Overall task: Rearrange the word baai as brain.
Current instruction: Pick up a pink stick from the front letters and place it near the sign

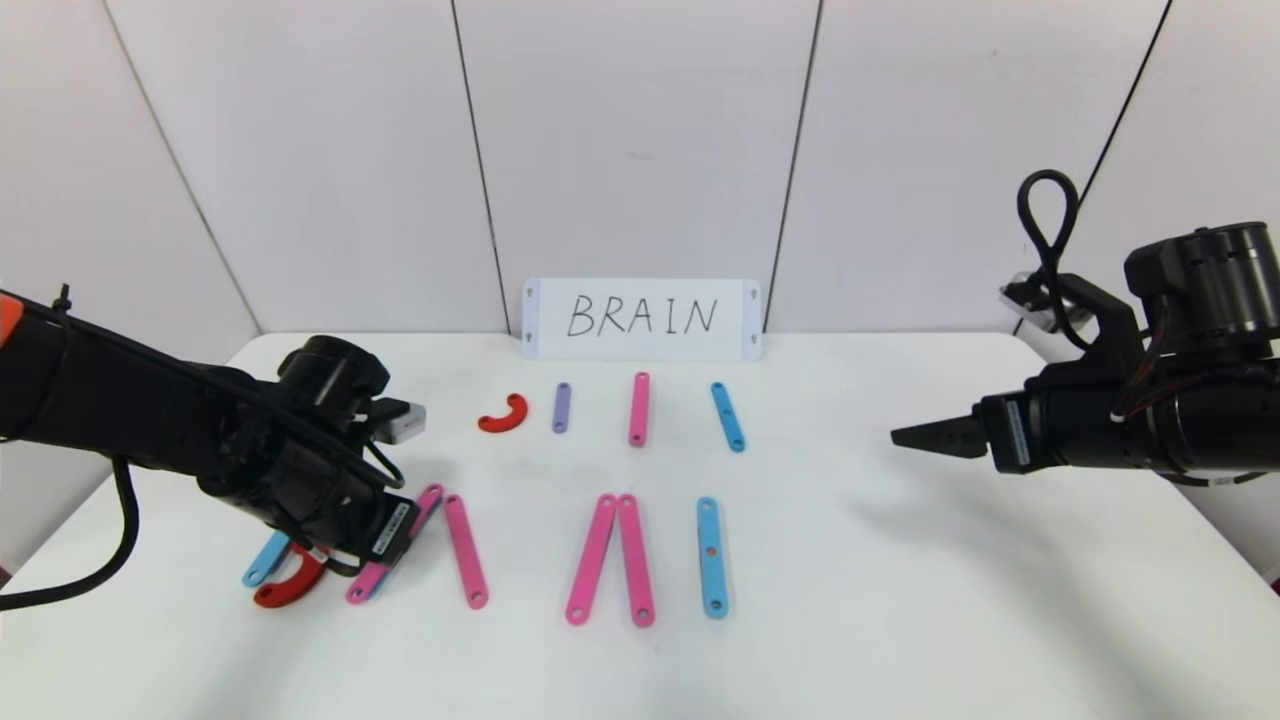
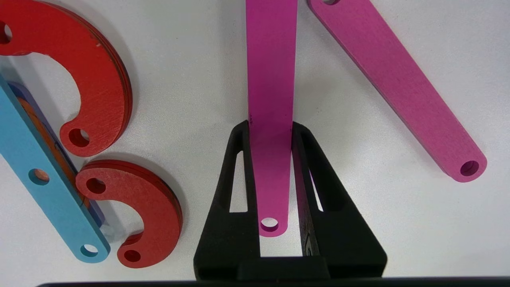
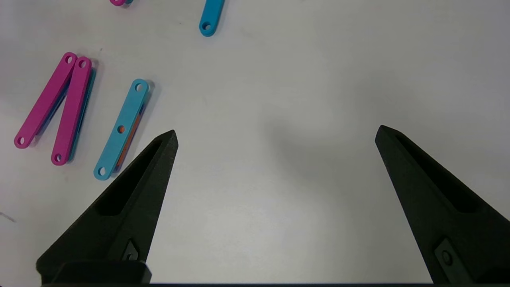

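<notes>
Standing barely begun: left gripper [image 2: 271,131] clamped on one pink strip [image 2: 271,79] of the second letter at lower left of the head view, beside the red curves [image 2: 95,71]; right gripper [image 1: 925,437] parted, idle at right; R and N unbuilt.

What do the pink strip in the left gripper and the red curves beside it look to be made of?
Pink strip, clamped by the left gripper: rigid flat sheet, matte with a faint brushed grain; painted wood or plastic, hard to tell which. Red curves: thin layers show along the edge and the face is scuffed, which suggests laminated board, painted matte.
</notes>
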Available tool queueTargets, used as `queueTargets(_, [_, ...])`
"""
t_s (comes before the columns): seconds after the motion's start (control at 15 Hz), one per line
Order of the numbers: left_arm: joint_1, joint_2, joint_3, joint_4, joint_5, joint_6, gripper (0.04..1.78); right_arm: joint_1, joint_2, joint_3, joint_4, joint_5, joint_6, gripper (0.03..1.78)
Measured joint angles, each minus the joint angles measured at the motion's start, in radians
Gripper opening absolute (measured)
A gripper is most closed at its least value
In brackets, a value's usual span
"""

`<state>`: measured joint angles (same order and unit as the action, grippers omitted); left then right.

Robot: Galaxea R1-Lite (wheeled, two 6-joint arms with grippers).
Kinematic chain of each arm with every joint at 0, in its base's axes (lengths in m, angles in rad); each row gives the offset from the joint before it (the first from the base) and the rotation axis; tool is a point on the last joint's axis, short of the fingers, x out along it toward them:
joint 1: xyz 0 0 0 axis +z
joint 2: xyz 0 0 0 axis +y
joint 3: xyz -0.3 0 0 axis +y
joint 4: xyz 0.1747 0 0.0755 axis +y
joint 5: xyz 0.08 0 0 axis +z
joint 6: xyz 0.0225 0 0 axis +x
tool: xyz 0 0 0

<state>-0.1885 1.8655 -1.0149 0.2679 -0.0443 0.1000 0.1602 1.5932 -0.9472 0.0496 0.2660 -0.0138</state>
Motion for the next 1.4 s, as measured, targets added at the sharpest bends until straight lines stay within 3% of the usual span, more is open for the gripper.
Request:
queueTargets(0.47, [-0.001,-0.024,-0.035,-0.039,0.0,-0.108,0.3,0.002,0.0,0.007,0.0,0.0,0.0,1.74])
queueTargets(0.73, [0.023,-0.034,-0.132,-0.031,-0.004,-0.107,0.3,0.0,-0.001,0.007,0.0,0.0,0.003,1.74])
queueTargets(1.0, [0.069,0.016,-0.325,0.06,-0.001,-0.098,0.3,0.0,-0.003,0.007,0.002,0.0,0.005,1.74])
queueTargets(1.4, [0.136,0.257,-0.736,0.29,0.002,-0.101,0.3,0.0,-0.007,0.016,0.001,0.001,0.005,1.74])
